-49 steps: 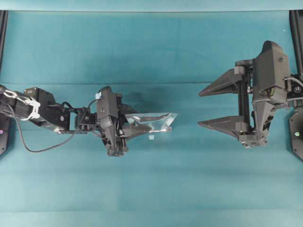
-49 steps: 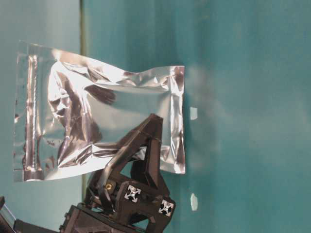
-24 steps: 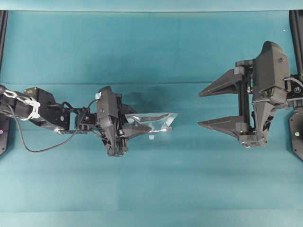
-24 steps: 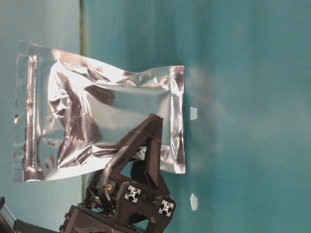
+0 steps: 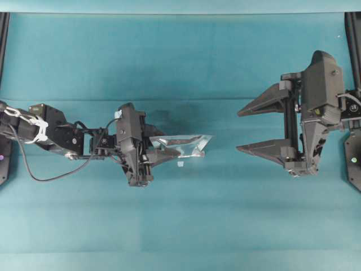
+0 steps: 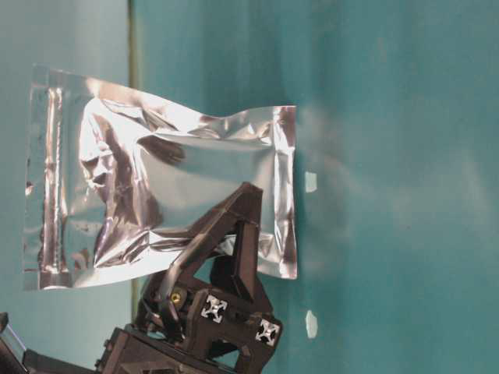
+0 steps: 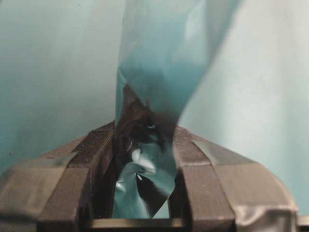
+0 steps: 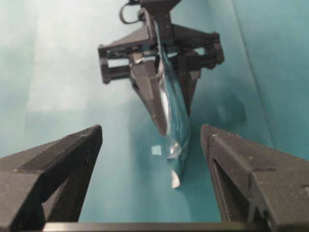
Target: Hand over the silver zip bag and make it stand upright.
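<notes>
Over the last second you have essentially no change to record: the left gripper (image 5: pixel 161 151) sits where it did, clamped on the silver zip bag (image 5: pixel 183 144), and the right gripper (image 5: pixel 252 128) has not advanced, its jaws spread wide and empty. In the table-level view the silver zip bag (image 6: pixel 156 199) shows only a faint settling of the foil against the earlier frames; the grip point near one long edge is unchanged. The bag is held upright on the teal table (image 5: pixel 180 226), edge-on to the overhead camera, sticking out from the left fingers toward the right arm. From the left wrist camera you see the foil (image 7: pixel 145 164) pinched between the two pads, twisted above them. From the right wrist camera the bag (image 8: pixel 175 130) lines up roughly midway between the right fingers (image 8: pixel 63 164), but well ahead of them, not between them. A small white speck (image 5: pixel 180 164) lies on the table just below the bag. Judgement: this is a hold after the transfer; the handover is over and the bag already stands upright. Keeping both arms still looks like the next requirement, and the free end is thin and crinkled, so expect it to flex if pinched.
</notes>
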### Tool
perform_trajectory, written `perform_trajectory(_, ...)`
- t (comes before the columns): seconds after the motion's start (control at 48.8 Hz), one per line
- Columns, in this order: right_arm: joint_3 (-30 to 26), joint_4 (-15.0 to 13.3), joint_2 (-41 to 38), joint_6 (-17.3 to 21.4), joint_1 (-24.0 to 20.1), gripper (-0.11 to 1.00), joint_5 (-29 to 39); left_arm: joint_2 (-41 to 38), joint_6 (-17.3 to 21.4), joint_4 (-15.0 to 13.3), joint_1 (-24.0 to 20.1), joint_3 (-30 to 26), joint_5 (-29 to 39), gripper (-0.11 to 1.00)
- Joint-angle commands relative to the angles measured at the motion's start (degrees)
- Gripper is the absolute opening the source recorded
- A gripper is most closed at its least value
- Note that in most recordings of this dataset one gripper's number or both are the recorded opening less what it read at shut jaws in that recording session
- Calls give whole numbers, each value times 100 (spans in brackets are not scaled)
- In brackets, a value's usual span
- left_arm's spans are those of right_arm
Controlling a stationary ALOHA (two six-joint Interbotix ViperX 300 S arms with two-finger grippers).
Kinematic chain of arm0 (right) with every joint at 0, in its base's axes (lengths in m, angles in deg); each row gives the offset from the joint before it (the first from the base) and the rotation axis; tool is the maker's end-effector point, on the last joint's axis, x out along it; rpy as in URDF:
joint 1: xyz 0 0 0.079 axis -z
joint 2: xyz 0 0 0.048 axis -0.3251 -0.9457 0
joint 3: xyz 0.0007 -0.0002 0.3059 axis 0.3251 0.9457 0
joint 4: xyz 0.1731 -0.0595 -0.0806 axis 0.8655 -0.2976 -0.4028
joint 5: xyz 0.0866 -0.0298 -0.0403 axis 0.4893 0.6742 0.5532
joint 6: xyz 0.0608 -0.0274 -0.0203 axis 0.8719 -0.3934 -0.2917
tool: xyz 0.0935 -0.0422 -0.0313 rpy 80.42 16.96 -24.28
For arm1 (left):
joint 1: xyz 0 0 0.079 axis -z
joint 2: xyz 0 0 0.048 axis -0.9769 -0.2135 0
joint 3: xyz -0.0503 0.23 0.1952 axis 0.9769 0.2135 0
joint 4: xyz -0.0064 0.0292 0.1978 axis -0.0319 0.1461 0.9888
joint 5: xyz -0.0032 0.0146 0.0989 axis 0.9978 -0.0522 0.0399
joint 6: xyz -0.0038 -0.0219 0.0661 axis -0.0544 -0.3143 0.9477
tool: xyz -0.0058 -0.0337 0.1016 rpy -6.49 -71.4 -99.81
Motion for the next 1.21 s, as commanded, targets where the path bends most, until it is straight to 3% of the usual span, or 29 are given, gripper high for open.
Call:
perform_trajectory(0.0, -53, 0, 44, 62, -9, 87, -53, 26, -9, 18, 88, -9, 18, 29)
perform_trajectory(1.189, -26, 18, 44, 158, -9, 87, -35, 26, 0, 18, 97, -18, 35, 29)
